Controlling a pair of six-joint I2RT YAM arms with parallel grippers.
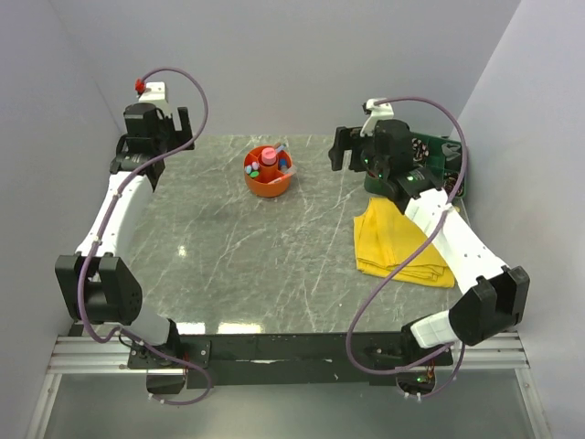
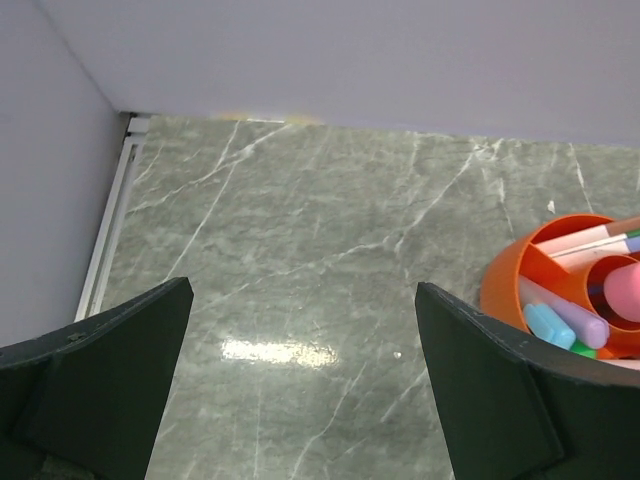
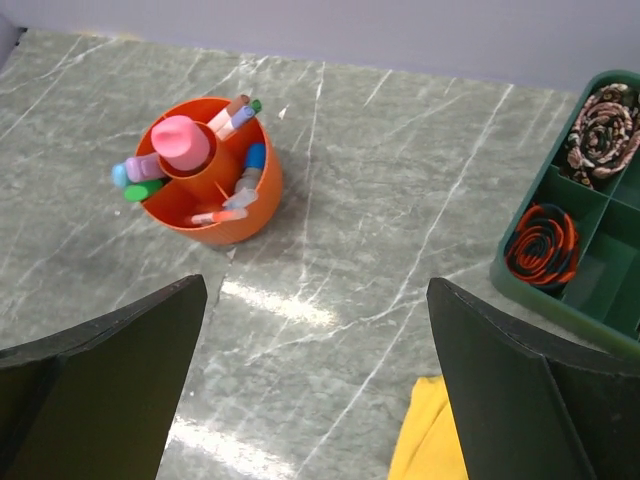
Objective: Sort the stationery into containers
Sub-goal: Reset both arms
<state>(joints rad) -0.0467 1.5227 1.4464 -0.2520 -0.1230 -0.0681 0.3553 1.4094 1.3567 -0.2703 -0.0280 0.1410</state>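
Both pairs of jaws are spread, nothing pinched. Pens (image 3: pixel 235 110) in the orange organiser (image 3: pixel 240 225) look light and slick, probably best pinched mid-barrel.

The left arm (image 1: pixel 114 206) reaches forward, wrist tipped down, jaws spread wide with nothing between them. The right arm (image 1: pixel 457 242) mirrors it, jaws equally wide, nothing between.

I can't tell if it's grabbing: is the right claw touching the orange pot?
Apart. In the right wrist view, bare table lies between the open right gripper and the orange pot.
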